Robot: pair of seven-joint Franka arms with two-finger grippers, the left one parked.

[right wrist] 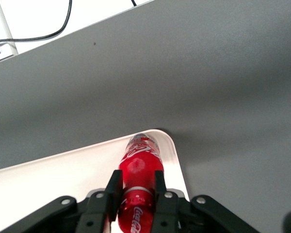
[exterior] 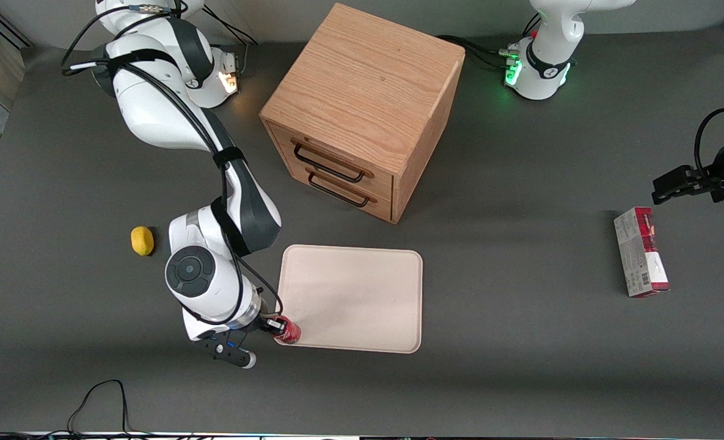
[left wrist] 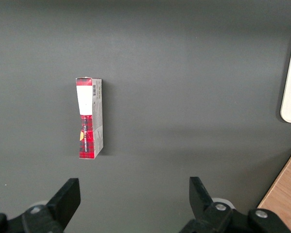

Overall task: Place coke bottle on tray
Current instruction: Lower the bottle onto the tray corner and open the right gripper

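— Two things matter in the front view?
— Yes: the gripper (exterior: 268, 326) holds the coke bottle (exterior: 288, 331) over the tray (exterior: 362, 293) corner nearest the camera, at the working arm's end. A lemon (exterior: 142, 240) lies well apart.
— And the right wrist view?
— Both fingers (right wrist: 113, 188) are closed against the coke bottle (right wrist: 139, 182), its silvery base above the tray (right wrist: 53, 179) corner.
— Left wrist view?
— A carton (left wrist: 89, 118) on the table.

gripper (right wrist: 136, 187): fingers clamped on coke bottle (right wrist: 138, 170) | bottle: over tray (right wrist: 53, 179) corner, near rim | surroundings: grey table (right wrist: 208, 87), black cable (right wrist: 48, 29)
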